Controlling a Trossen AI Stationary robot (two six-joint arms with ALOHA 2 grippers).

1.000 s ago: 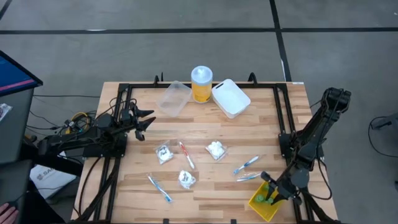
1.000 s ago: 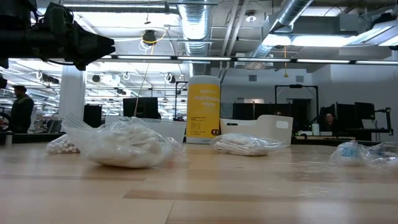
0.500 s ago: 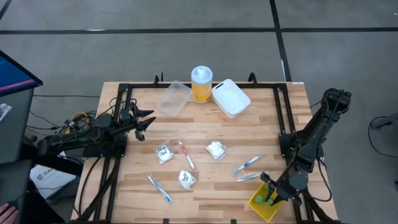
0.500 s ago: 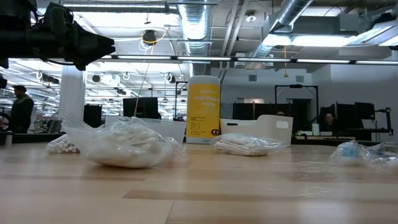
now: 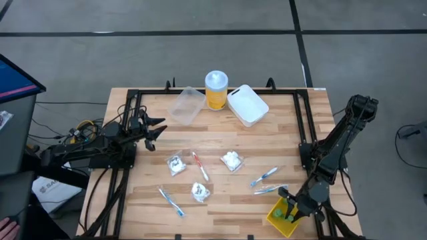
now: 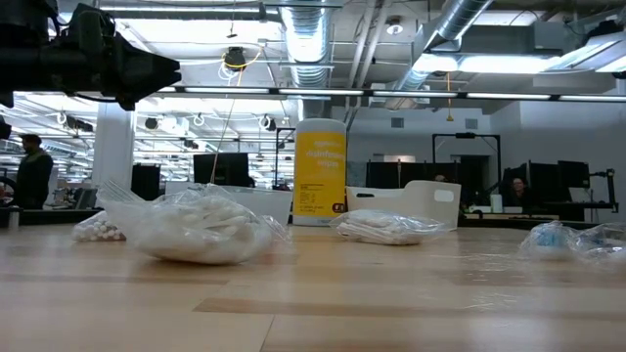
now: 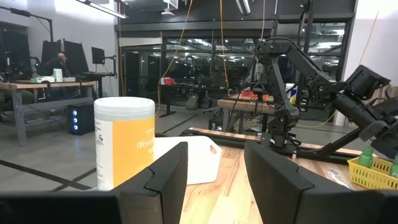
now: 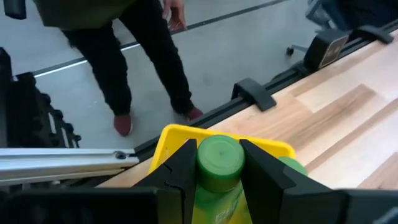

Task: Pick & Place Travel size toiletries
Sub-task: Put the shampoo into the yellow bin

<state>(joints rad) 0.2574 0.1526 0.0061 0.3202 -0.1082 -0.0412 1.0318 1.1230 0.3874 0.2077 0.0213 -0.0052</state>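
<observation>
Gripping green bottle, right gripper over yellow bin, lower right; seemingly unreleased. Left gripper idle mid-left, jaws apart, empty.

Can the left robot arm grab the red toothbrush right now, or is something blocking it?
Probably yes. The left gripper hovers open at the table's left side, and the red toothbrush lies flat on bare wood a little past it. Only small clear packets sit around it, apart, so nothing seems to block the way.
</observation>
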